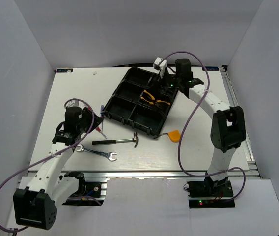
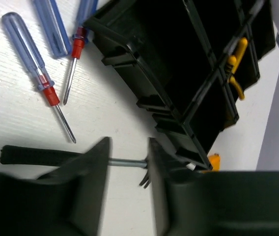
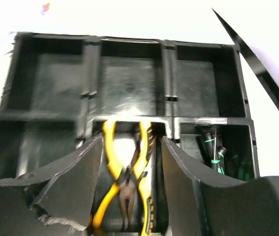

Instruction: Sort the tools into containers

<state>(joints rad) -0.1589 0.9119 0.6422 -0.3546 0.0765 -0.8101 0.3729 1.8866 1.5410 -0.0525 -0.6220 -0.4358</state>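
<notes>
The white counter (image 1: 144, 157) carries a black six-compartment tray (image 1: 125, 117), set askew toward the right arm. The right claw (image 3: 132, 145) hovers over the tray with its jaws wide apart, gripping nothing. Below it, the pliers (image 3: 111, 157) lie in the middle compartment of the row on its side. The left claw (image 2: 128, 147) hangs above the counter by the tray's near left corner, jaws partly open and empty. The hammer (image 1: 115, 141) lies on the counter just in front of the tray, with the wrench (image 1: 96, 153) nearer the arms. The tape measure (image 1: 174, 134) sits at the tray's near right corner. Blue screwdrivers (image 2: 29, 49) lie left of the tray, and dark, green-marked tools (image 3: 213, 147) lie in the compartment beside the pliers.
</notes>
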